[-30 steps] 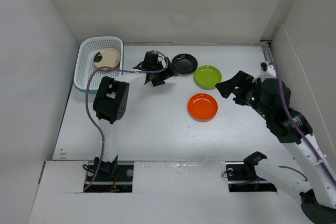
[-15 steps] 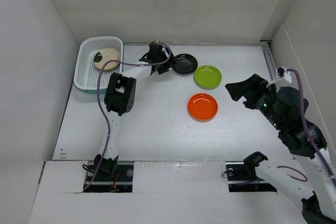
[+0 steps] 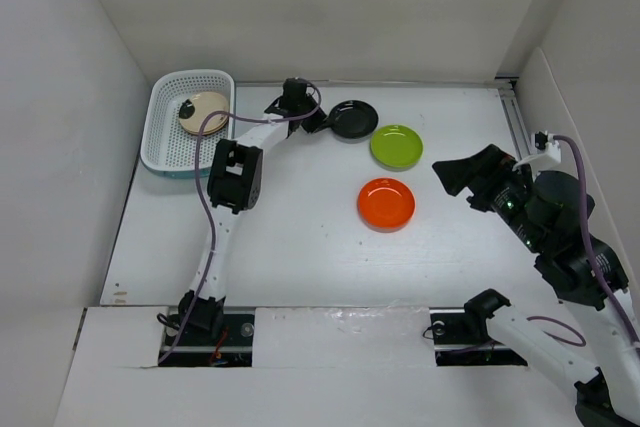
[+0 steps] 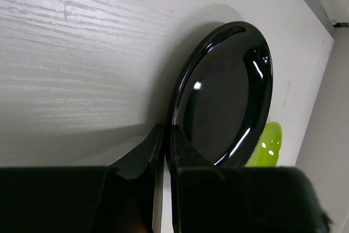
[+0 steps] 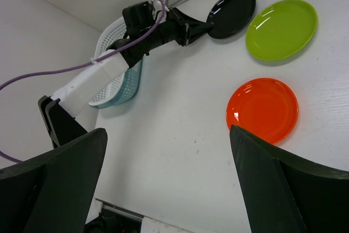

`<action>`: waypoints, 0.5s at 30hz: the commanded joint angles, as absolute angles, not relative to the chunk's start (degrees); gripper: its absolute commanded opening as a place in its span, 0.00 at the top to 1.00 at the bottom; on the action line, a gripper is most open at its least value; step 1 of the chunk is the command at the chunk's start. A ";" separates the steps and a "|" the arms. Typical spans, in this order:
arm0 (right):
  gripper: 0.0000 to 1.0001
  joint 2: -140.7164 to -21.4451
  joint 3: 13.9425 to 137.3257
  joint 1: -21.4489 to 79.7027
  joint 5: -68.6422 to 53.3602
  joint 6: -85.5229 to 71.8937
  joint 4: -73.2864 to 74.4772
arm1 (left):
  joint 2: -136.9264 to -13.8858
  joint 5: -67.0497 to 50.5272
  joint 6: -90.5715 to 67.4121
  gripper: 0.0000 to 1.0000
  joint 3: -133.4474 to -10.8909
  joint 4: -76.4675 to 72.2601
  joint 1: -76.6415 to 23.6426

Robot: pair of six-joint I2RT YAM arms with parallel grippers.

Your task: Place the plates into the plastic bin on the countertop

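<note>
Three plates lie on the countertop [image 3: 300, 247]: a black plate [image 3: 355, 119], a lime green plate [image 3: 396, 145] and an orange plate [image 3: 386, 203]. A cream plate [image 3: 203, 110] with a dark mark lies inside the white plastic bin [image 3: 165, 142] at the back left. My left gripper [image 3: 322, 122] is at the black plate's left rim. In the left wrist view it [image 4: 165, 129] is shut on the rim of the black plate [image 4: 229, 91], with the green plate [image 4: 267, 143] behind. My right gripper [image 3: 455, 172] hangs open over the right side, holding nothing. In the right wrist view it [image 5: 167, 130] is near the orange plate [image 5: 263, 109].
White panels wall the countertop on the left, back and right. The left arm's elbow [image 3: 235, 175] and its purple cable [image 3: 200, 217] stand between the bin and the middle of the surface. A rail [image 3: 515, 117] runs along the right edge.
My left gripper moved from just in front of the black plate to its rim and went from open to shut on it. The right arm pulled back to the right.
</note>
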State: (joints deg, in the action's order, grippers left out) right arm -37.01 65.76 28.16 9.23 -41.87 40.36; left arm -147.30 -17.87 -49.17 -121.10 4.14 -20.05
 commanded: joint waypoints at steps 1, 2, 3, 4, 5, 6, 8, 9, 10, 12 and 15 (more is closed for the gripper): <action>0.00 -36.74 67.32 27.95 8.80 -42.01 39.38 | -148.89 -20.91 -49.74 1.00 -120.60 8.62 -18.47; 0.00 -36.22 67.32 27.95 8.79 -42.01 38.85 | -147.67 -21.79 -50.62 1.00 -119.28 7.31 -17.94; 0.00 -36.21 67.32 27.95 8.79 -42.01 38.85 | -144.70 -22.49 -50.62 1.00 -117.96 4.95 -17.41; 0.00 -36.21 67.32 27.95 8.18 -42.01 38.85 | -142.84 -22.50 -50.63 1.00 -116.73 4.14 -16.88; 0.00 -36.21 67.32 27.95 8.17 -42.01 38.85 | -140.73 -22.50 -51.15 1.00 -114.72 3.52 -16.00; 0.00 -36.21 67.32 27.95 8.17 -42.01 38.85 | -138.62 -21.98 -51.15 1.00 -114.09 2.99 -16.00; 0.00 -36.21 67.32 27.95 7.65 -42.01 38.85 | -132.65 -20.13 -49.23 1.00 -115.13 5.00 -14.68; 0.00 -36.21 66.72 27.95 7.65 -42.01 38.24 | -130.71 -18.91 -48.17 1.00 -116.09 6.49 -14.07; 0.00 -36.21 66.71 27.95 7.65 -42.01 38.23 | -127.04 -15.16 -47.03 1.00 -117.50 10.85 -14.06; 0.00 -36.21 66.19 27.95 6.51 -42.01 37.62 | -123.77 -11.09 -43.78 1.00 -121.27 15.53 -12.66; 0.00 -36.74 65.57 27.95 5.37 -42.01 36.91 | -117.35 -6.33 -43.07 1.00 -120.51 22.93 -8.45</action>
State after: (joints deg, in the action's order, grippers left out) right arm -36.73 65.63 28.16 7.22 -41.87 39.94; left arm -130.23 -12.51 -45.80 -116.71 17.17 -11.99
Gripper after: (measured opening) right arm 0.999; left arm 0.025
